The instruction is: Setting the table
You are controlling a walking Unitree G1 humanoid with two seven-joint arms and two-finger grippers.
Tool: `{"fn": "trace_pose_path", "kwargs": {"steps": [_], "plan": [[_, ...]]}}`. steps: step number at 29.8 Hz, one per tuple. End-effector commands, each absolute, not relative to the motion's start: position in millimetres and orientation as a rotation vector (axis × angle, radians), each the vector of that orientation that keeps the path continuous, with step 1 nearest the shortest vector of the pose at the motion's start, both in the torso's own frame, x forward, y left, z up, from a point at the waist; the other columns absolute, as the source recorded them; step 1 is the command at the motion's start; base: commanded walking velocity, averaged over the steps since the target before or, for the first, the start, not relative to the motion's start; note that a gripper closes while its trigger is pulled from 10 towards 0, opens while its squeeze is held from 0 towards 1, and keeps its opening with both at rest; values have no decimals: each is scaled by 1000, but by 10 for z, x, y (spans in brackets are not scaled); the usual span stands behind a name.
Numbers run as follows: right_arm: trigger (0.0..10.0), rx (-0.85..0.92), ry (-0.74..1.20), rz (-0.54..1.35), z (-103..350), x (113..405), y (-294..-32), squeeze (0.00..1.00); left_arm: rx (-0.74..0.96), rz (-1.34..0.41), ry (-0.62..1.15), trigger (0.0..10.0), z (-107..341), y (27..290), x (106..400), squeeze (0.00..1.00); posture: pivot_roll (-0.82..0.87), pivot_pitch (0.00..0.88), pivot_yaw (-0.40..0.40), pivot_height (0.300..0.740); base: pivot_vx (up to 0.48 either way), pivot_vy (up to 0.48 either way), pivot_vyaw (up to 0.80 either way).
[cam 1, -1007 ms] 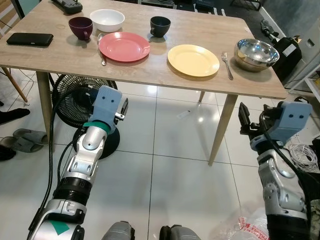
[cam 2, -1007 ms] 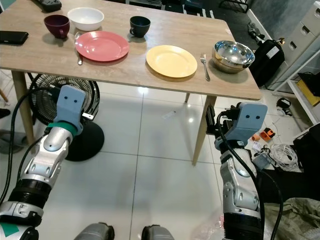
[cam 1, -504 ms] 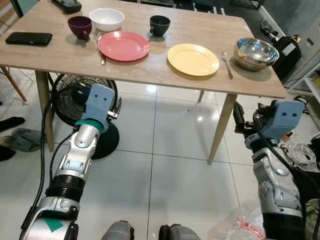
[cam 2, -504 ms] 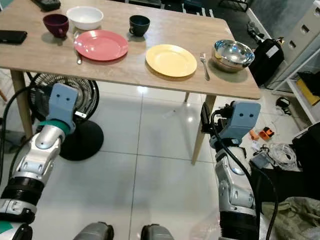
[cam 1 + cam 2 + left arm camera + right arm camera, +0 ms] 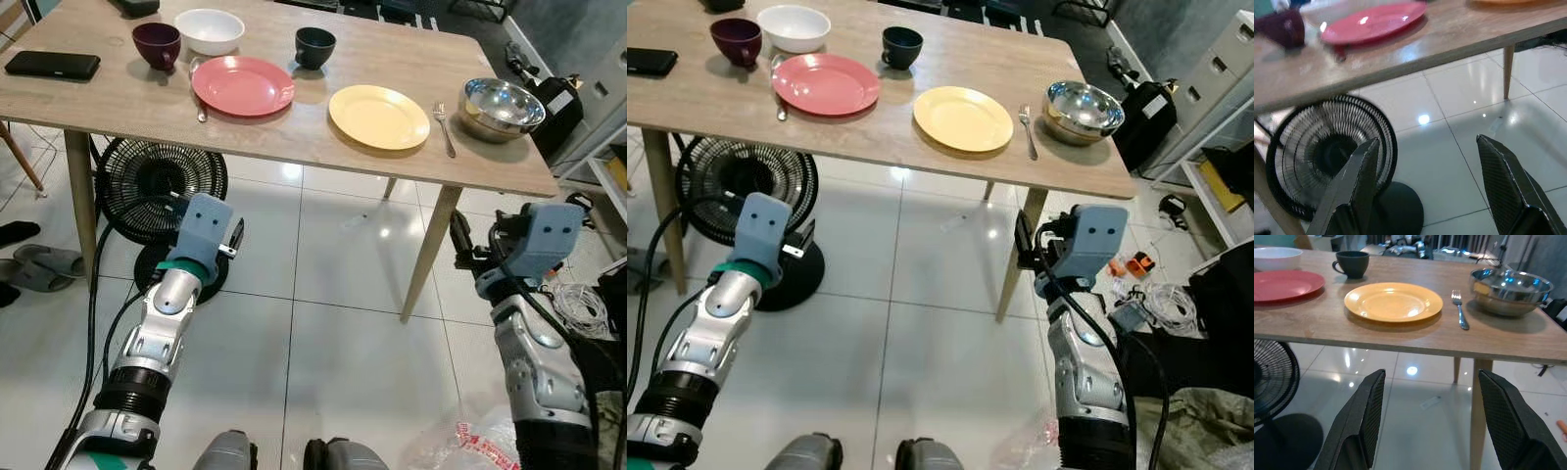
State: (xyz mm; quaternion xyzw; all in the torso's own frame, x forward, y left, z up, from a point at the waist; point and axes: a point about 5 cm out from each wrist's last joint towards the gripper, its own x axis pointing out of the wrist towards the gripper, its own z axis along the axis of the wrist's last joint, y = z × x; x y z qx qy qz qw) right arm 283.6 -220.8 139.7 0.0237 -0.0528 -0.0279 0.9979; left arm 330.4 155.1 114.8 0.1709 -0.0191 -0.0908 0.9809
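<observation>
While both arms hang low in front of the desk [image 5: 294,147], nothing is in hand: the left end effector [image 5: 1425,191] is spread wide and empty above the floor tiles near a black floor fan [image 5: 147,191], and the right end effector [image 5: 1430,421] is likewise released, below the desk's near edge beside its right-hand leg [image 5: 426,245].

Along the near edge sit a pink plate [image 5: 243,85] with a spoon [image 5: 199,103] touching its left side, then a yellow plate [image 5: 379,117] with a fork [image 5: 444,127] just beside it on the right, and a steel bowl [image 5: 502,107] at the right end. Toward the far edge stand a maroon cup [image 5: 157,45], a white bowl [image 5: 210,30] and a dark cup [image 5: 315,47]; a phone [image 5: 52,66] lies near the left edge.

I judge this as the approach step, with the robot standing back from the desk. The next move likely calls for stepping closer and lifting an arm above the desk's edge before reaching for any piece.
</observation>
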Motion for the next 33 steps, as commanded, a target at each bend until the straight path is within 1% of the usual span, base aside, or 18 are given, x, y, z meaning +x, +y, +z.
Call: {"fn": "trace_pose_path", "kwargs": {"steps": [1, 5, 11, 20, 33], "plan": [[10000, 46, -96, -97, 1366, 2784, -2257, 0, 369, -235, -64, 10000, 1184, 1447, 3330, 0, 69, 22, -48, 740, 0, 0, 0], [10000, 54, -84, -120, 1308, 2712, -2296, 0, 369, -256, -66, 10000, 1219, 1411, 3380, 0, 56, 19, -22, 740, 0, 0, 0], [10000, 45, -76, -122, 1277, 2670, -2305, 0, 376, -269, -60, 10000, 1200, 1377, 3389, 0, 42, 18, -20, 740, 0, 0, 0], [10000, 59, -98, -111, 1327, 2723, -2258, 0, 357, -256, -70, 10000, 1206, 1354, 3381, 0, 58, 12, -37, 740, 0, 0, 0], [10000, 51, -102, -103, 1336, 2743, -2222, 0, 325, -247, -59, 10000, 1200, 1361, 3396, 0, 58, 4, -30, 740, 0, 0, 0]]}}
